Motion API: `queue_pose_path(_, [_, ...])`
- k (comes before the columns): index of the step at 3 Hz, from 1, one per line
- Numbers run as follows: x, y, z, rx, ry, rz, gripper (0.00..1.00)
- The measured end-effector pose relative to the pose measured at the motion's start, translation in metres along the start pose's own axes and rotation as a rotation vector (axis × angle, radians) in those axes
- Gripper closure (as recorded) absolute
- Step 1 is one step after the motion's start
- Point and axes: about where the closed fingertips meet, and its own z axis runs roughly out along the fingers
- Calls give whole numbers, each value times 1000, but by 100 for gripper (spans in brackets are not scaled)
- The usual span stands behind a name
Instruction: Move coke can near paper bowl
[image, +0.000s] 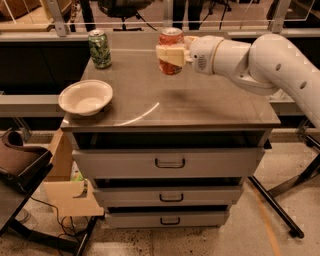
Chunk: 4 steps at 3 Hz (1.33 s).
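My tool (168, 55) reaches in from the right at the end of my white arm (270, 60), over the far middle part of the bench (210, 107). Its two pale fingers (165, 52) are clamped across the middle of the coke can (171, 37), so the tool is pinching the can and nothing else. The can stands upright in the grip, silver top up, with its red body showing above and below the fingers. It looks to hang clear of the bench top, with a soft dark shadow lying on the metal nearer the front.

The paper bowl (86, 98) sits upright at the front left corner of the bench, its rim close to the left edge. The coke can is well apart from it, farther back and to the right. A green can (100, 48) stands upright at the far left corner, behind the bowl and to the left of my tool, touching neither.

Under the bench top there are three drawers (170, 162), all with dark handles. A cardboard box (65, 186) sits against the lower left side of the bench.
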Motion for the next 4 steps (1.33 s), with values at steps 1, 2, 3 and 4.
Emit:
queue_pose_path(1, [7, 24, 5, -56, -16, -22, 100])
queue_pose_path(2, [15, 40, 13, -106, -9, -44, 100])
queue_pose_path(3, [33, 47, 23, -141, 48, -46, 100])
queue_pose_path(4, [45, 49, 28, -168, 78, -38, 100])
